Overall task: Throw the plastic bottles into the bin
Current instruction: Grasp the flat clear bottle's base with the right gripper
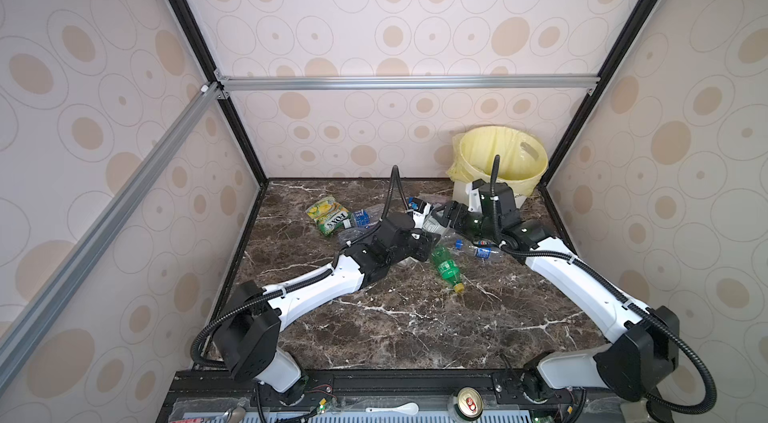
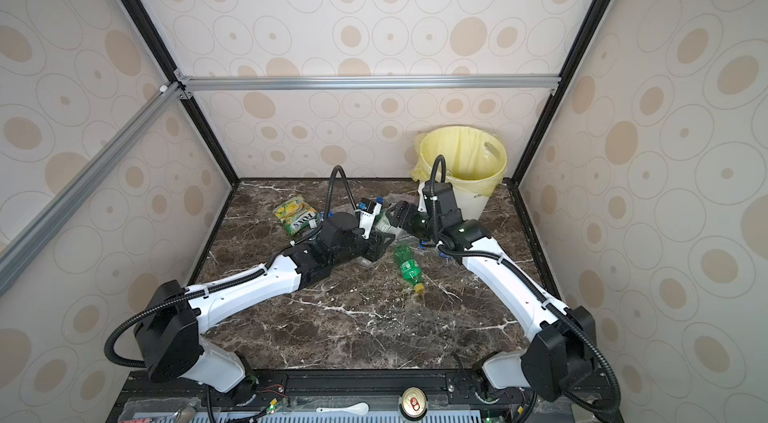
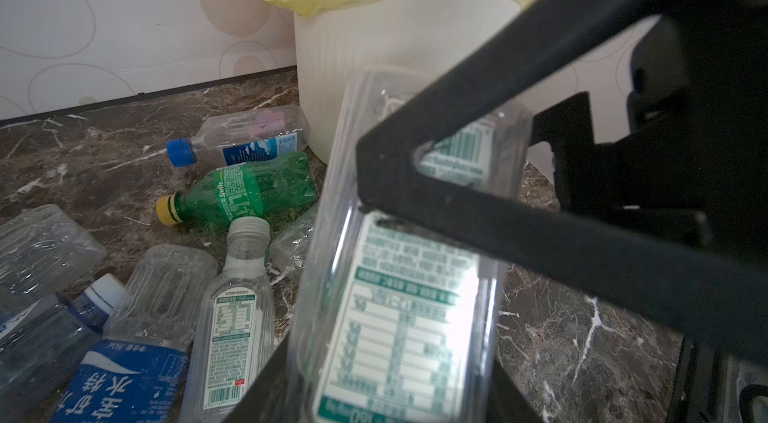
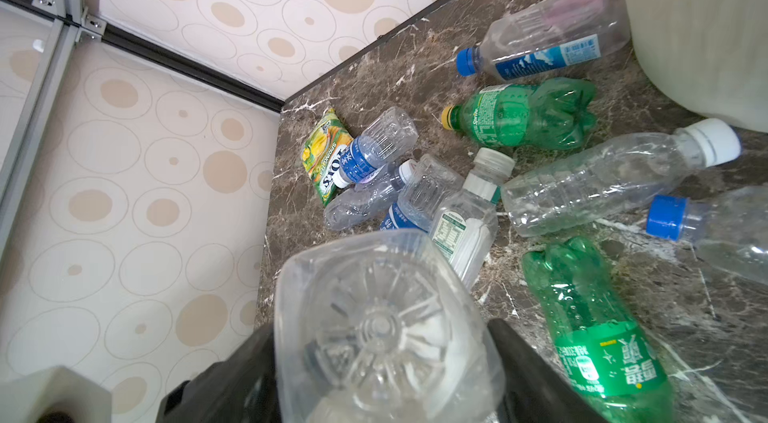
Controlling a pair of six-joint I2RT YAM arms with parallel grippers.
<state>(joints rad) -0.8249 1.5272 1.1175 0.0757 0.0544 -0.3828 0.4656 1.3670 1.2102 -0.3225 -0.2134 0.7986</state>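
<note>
Plastic this clear and thin slips easily, so while the left claw [image 3: 324,292] pinches the green-labelled bottle [image 3: 399,308] near the bin [image 1: 542,169] and the right claw [image 4: 380,354] flanks what seems its base, whether pressing I cannot tell, the left should probably release only after the right holds firmly.

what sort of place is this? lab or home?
Most likely a lab test cell: an aluminium frame with wallpaper panels boxes in a marble-look tabletop, two robot arms are mounted at its front edge, and bottles lie by a bin.
</note>
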